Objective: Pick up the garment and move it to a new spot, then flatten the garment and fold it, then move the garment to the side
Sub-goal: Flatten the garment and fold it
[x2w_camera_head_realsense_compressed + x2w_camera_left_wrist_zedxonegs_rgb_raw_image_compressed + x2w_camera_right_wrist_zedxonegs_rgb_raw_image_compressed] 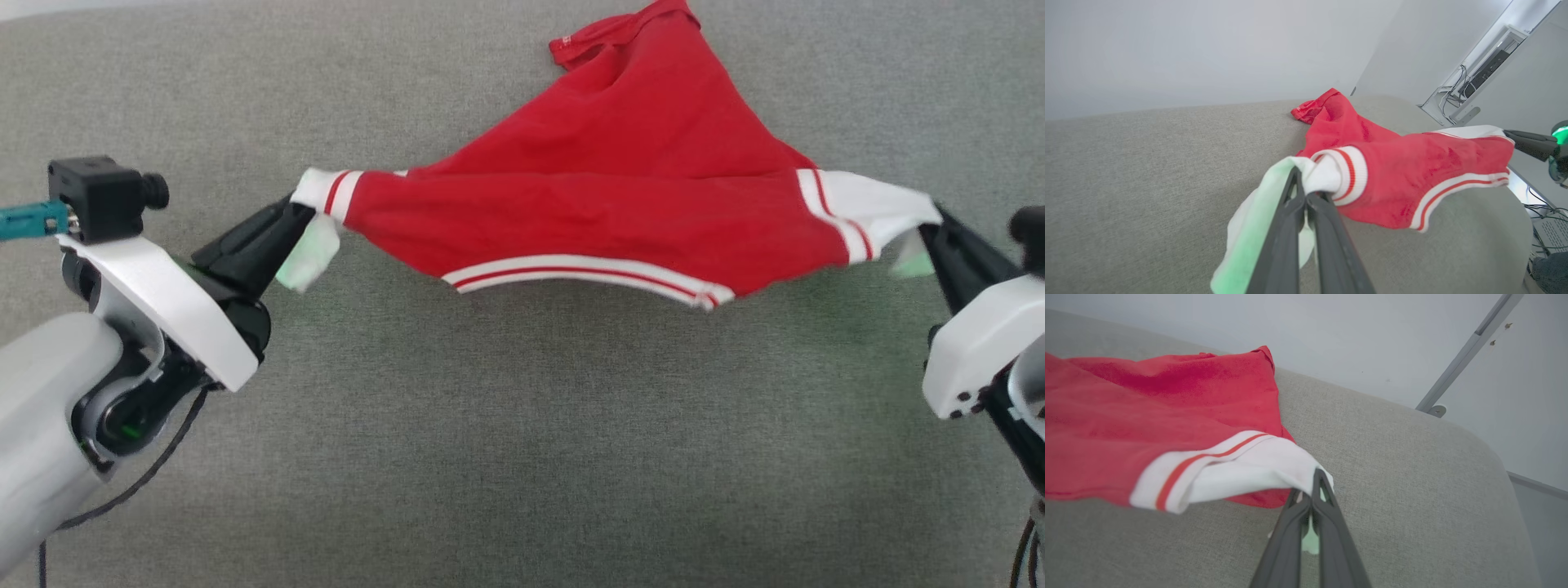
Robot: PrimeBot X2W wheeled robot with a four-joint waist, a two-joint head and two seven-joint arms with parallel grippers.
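The left pincer (304, 214) is clamped shut on one white cuff of the garment (612, 204). The cloth is bunched at its tips and a pale flap hangs beneath them. The right pincer (932, 216) is likewise closed on the opposite white cuff. The red body spans the gap between the two pincers, pulled fairly taut, with its striped hem sagging just above the grey cloth-covered bench (522, 425). Beyond both pincers, the garment's far end rests on the bench.

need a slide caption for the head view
Left gripper and right gripper each clamp one white-cuffed end of the red garment, stretched between them over the grey fabric surface
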